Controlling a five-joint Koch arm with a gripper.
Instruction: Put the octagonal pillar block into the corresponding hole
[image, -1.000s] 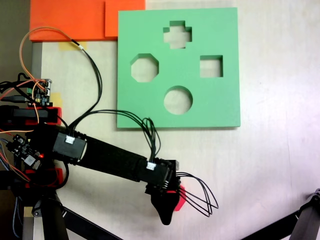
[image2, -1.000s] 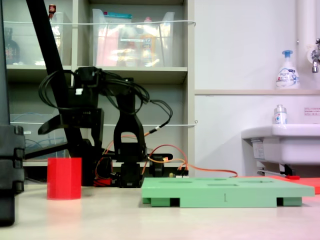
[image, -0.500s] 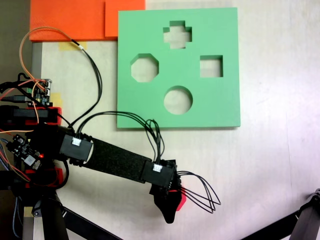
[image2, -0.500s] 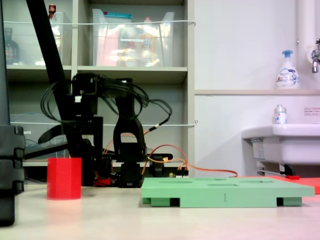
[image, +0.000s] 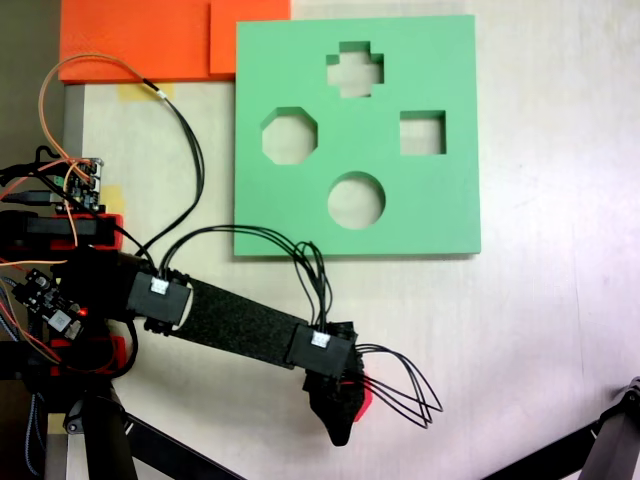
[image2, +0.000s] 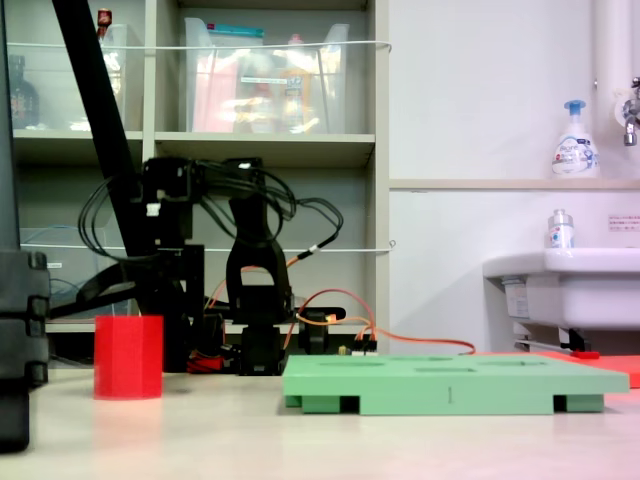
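Observation:
The octagonal pillar block (image2: 128, 357) is a bright red prism standing upright on the table, left of the board in a fixed view. From above, only a red sliver of the block (image: 363, 398) shows beside the gripper. My gripper (image: 345, 408) hangs over the block, and one black jaw sticks out past it toward the bottom edge. In the side-on fixed view the gripper (image2: 122, 300) is just above and behind the block's top, with one jaw splayed out to the left, so it looks open. The corresponding hole (image: 290, 137) is the eight-sided cutout on the left of the green board (image: 450, 215).
The board also has cross (image: 355, 69), square (image: 422, 133) and round (image: 356, 200) cutouts. Orange sheets (image: 140, 40) lie at the top left. Black cable loops (image: 405, 395) trail right of the gripper. A tripod leg (image: 610, 440) enters at the bottom right. Bare table lies right of the block.
The wrist and gripper have come down toward the red block. The block and board have not moved.

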